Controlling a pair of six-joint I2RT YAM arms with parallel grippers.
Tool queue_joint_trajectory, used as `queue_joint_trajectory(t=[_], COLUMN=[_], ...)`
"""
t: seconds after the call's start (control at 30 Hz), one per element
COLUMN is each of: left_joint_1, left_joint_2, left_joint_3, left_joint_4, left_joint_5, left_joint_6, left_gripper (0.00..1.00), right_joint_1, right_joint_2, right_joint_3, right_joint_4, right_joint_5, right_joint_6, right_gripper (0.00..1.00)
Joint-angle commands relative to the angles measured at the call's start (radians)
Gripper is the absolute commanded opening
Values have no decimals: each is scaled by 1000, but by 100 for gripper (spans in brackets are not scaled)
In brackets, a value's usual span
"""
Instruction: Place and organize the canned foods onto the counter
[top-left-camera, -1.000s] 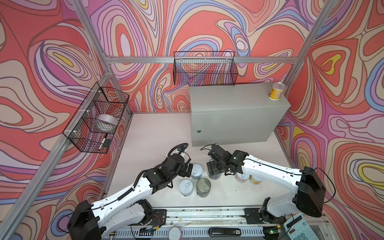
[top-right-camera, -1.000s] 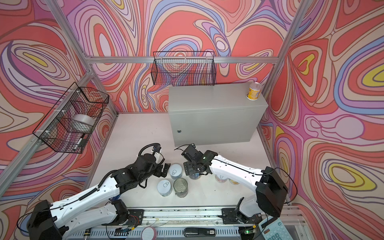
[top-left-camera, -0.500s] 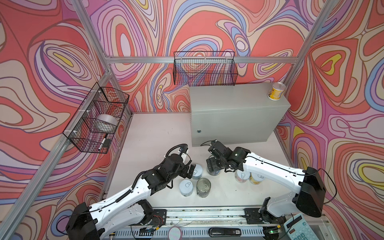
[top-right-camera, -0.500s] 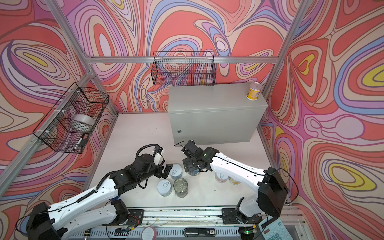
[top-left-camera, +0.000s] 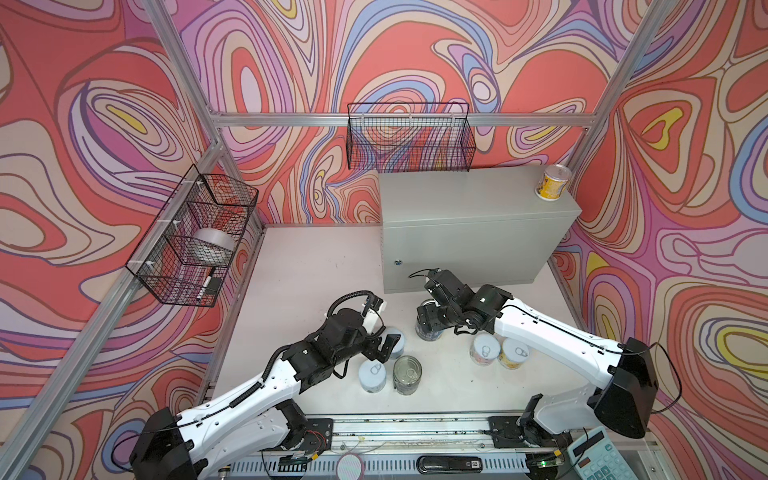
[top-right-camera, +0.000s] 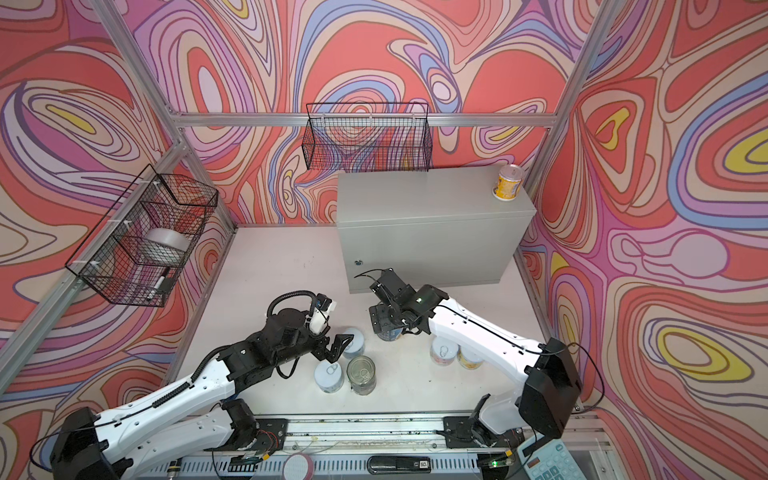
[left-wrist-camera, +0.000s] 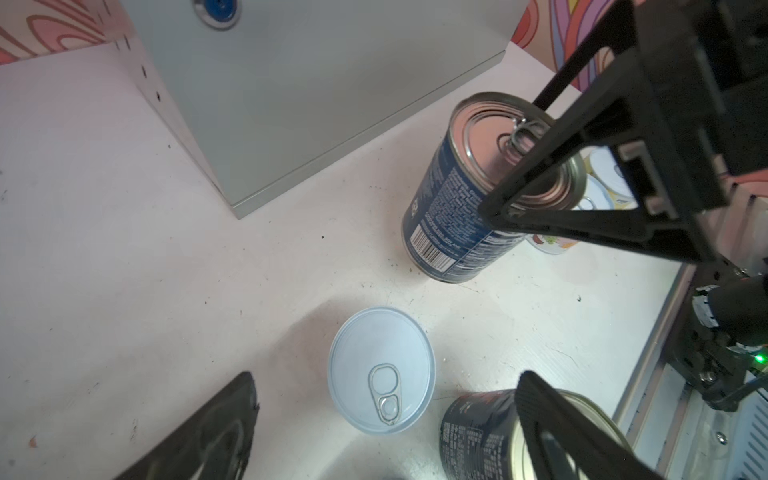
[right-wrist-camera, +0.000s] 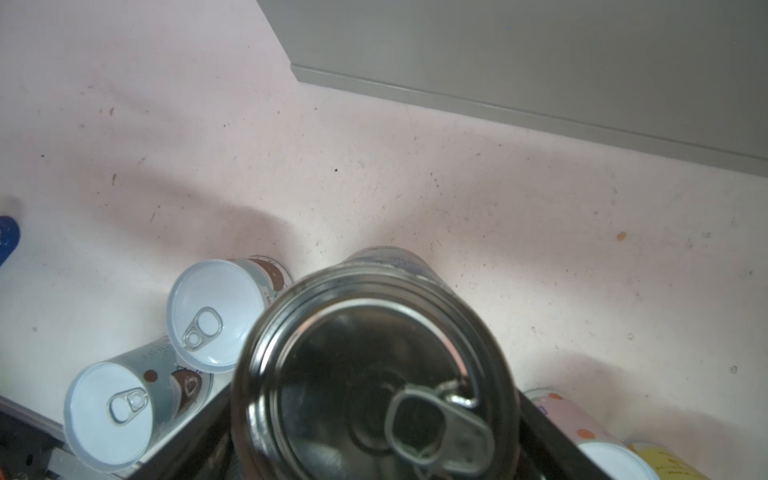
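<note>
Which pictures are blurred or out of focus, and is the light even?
Right wrist view: the dark blue can, very near, is soft and dark on top; left wrist view: the fingers of the left tool are blurred, the pale blue can sharp; both top views: sharp, evenly lit.

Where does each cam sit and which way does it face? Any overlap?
Top views: high over the base, looking down at counter and cans; left arm, right arm whole.
Left wrist: looks down between fingers of open left gripper at pale blue can.
Right wrist: straight down on dark blue can in right gripper.
Shared: all show that dark blue can.
</note>
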Motion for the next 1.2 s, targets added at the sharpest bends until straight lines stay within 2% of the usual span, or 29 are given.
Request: queue_joint_trajectory(t=[0.0, 0.23, 0.7, 1.17], left_joint_1=[-4, -4, -4, -4], left_joint_2=[30, 124, 223, 274], left_joint_3=[3, 40, 73, 103], left_joint_4=[94, 207, 338, 382], left_joint_5=[47, 143, 243, 262], left_joint_6=[26, 42, 103, 174], left_gripper=[100, 100, 100, 100], right_joint_1=[-8, -20, -37, -51], right_joint_2=[-69, -81, -103, -145], right_joint_3=[73, 105, 155, 156], right_joint_4=[52, 41, 29, 33], right_joint_5=[-3, -40, -107, -185], right_joint_6=[-21, -34, -40, -17], right_gripper=[15, 15, 15, 15])
